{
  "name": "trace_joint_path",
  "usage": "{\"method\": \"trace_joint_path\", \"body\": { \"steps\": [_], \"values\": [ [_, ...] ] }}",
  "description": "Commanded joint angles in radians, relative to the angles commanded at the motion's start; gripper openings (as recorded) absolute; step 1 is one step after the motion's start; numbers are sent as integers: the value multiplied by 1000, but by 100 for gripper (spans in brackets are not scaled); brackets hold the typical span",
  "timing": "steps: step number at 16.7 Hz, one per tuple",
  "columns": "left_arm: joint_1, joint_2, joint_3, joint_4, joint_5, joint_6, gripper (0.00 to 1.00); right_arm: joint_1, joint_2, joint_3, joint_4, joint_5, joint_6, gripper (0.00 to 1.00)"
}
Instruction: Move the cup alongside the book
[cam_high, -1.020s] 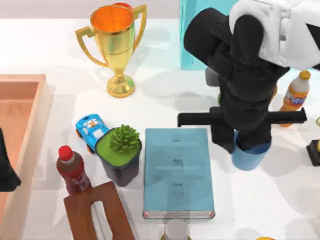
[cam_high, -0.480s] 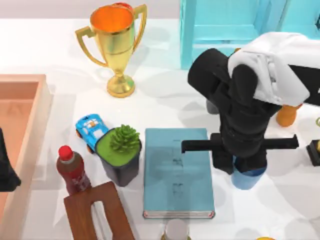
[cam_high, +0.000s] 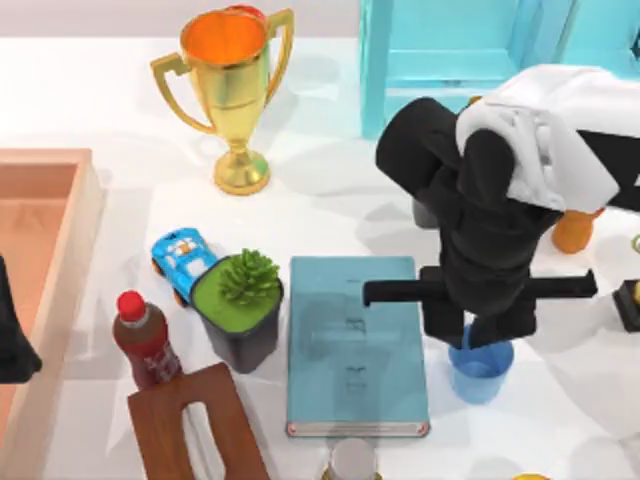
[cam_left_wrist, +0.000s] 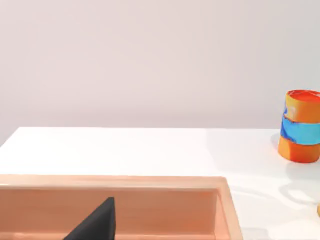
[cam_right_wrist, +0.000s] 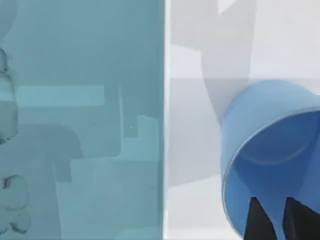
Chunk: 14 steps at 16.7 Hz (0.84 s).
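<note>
The blue cup stands upright on the table just right of the book, a narrow strip of white table between them. The book lies flat, teal, with its white page edge toward the front. My right gripper reaches down over the cup's far rim. In the right wrist view its two dark fingers stand apart over the cup's opening, beside the book cover. My left gripper is parked at the left edge over the wooden tray.
Left of the book are a potted plant, a toy car, a red-capped bottle and a brown wooden block. A gold trophy and a turquoise cabinet stand behind. An orange bottle stands right; a wooden tray lies left.
The right arm carried the cup toward the front of the table and a little left, closer to the book. More of the cup's open rim now shows. The left arm has not moved.
</note>
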Motion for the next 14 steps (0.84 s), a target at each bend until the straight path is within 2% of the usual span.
{"method": "trace_joint_path", "body": {
  "steps": [8, 14],
  "values": [
    [0, 0, 0, 0, 0, 0, 100, 0, 0, 0, 0, 0, 0, 98],
    [0, 0, 0, 0, 0, 0, 100, 0, 0, 0, 0, 0, 0, 100]
  ]
}}
